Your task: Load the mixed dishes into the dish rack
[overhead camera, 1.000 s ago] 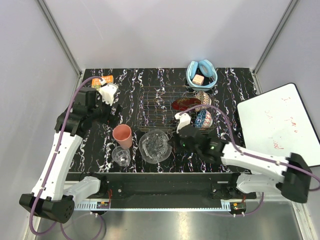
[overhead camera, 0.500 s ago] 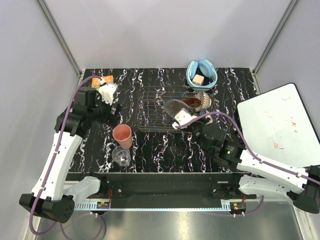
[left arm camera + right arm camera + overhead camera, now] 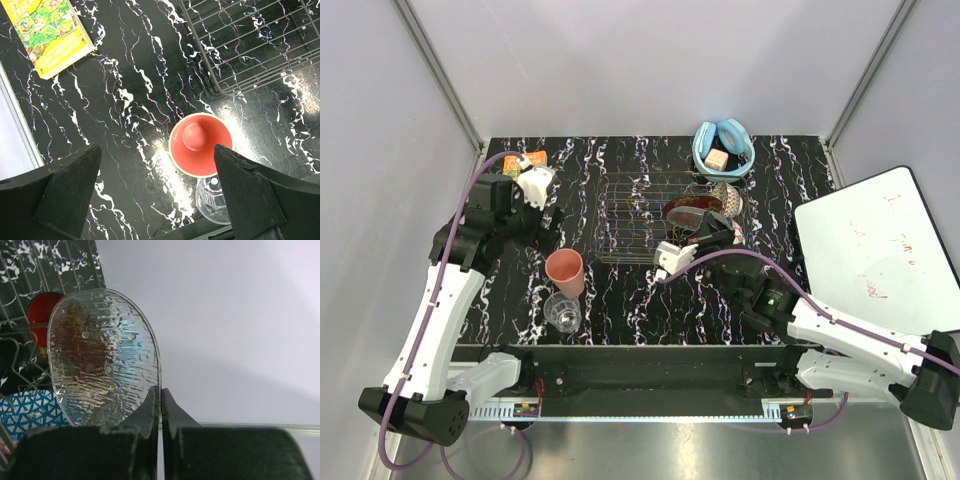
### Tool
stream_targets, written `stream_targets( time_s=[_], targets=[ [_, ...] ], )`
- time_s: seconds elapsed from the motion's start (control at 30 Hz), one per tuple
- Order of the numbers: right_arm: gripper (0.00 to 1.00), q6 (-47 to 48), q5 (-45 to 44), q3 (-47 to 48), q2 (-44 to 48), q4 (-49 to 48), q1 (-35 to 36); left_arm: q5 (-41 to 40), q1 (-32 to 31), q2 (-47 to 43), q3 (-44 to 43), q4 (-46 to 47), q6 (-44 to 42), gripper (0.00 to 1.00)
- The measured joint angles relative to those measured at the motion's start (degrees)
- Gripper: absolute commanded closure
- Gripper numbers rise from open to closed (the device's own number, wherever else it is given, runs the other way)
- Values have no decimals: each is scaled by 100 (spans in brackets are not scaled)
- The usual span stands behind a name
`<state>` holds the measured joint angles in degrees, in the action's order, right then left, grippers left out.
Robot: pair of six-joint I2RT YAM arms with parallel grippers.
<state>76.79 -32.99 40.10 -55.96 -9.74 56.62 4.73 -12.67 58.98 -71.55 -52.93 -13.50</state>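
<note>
My right gripper (image 3: 160,390) is shut on the rim of the clear glass dish (image 3: 105,355) and holds it on edge. In the top view this gripper (image 3: 705,238) hangs over the right part of the wire dish rack (image 3: 630,215). The red floral plate (image 3: 692,207), the beige speckled bowl (image 3: 728,197) and the blue patterned bowl (image 3: 30,410) sit there. My left gripper (image 3: 156,150) is open and holds nothing. It hovers left of the rack, above the salmon-pink cup (image 3: 201,144) and the small glass tumbler (image 3: 214,200).
An orange-green book (image 3: 50,32) lies at the far left of the table. Light-blue headphones (image 3: 723,145) with a small block inside sit behind the rack. A whiteboard (image 3: 880,250) leans off the table's right side.
My right gripper lifted the glass dish off the table in front of the rack and carried it over the rack's right part. The left arm has not moved.
</note>
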Motion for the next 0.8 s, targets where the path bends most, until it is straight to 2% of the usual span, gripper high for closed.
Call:
stream_targets(
  time_s=[0.33, 0.57, 0.8],
  targets=[
    [100, 181, 575, 0, -24, 380, -518, 2, 0, 0, 0, 0, 0, 1],
    [100, 295, 1128, 0, -431, 378, -1010, 2, 0, 0, 0, 0, -2, 1],
    [100, 339, 1436, 11, -920, 358, -1102, 2, 0, 39, 0, 7, -2, 1]
  ],
)
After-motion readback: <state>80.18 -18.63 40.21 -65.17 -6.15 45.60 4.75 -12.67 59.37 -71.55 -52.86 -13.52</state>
